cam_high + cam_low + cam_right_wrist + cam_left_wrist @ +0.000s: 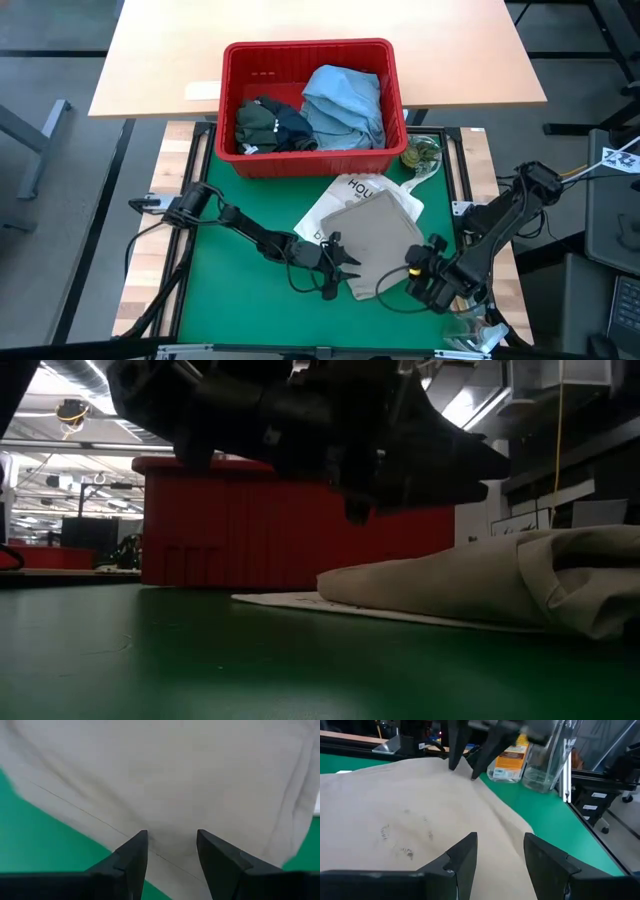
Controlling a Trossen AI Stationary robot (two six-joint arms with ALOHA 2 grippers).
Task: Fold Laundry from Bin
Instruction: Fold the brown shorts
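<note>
A folded beige garment (380, 240) lies on a white printed tote bag (345, 195) on the green mat. The red bin (310, 47) stands behind it, holding a light blue shirt (345, 105), a dark olive garment (258, 120) and a navy one (292, 128). My left gripper (345, 268) is open, raised and nearly level at the beige garment's near left edge (395, 810). My right gripper (418, 268) is open and slants down over the garment's near right part (175, 770). Whether either one touches the cloth, I cannot tell.
A glass jar (422, 155) stands at the mat's far right corner. A clear container (545, 765) and a labelled bottle (512, 760) stand at the near right corner, just in front of my right gripper. The mat to the left of the tote bag is bare.
</note>
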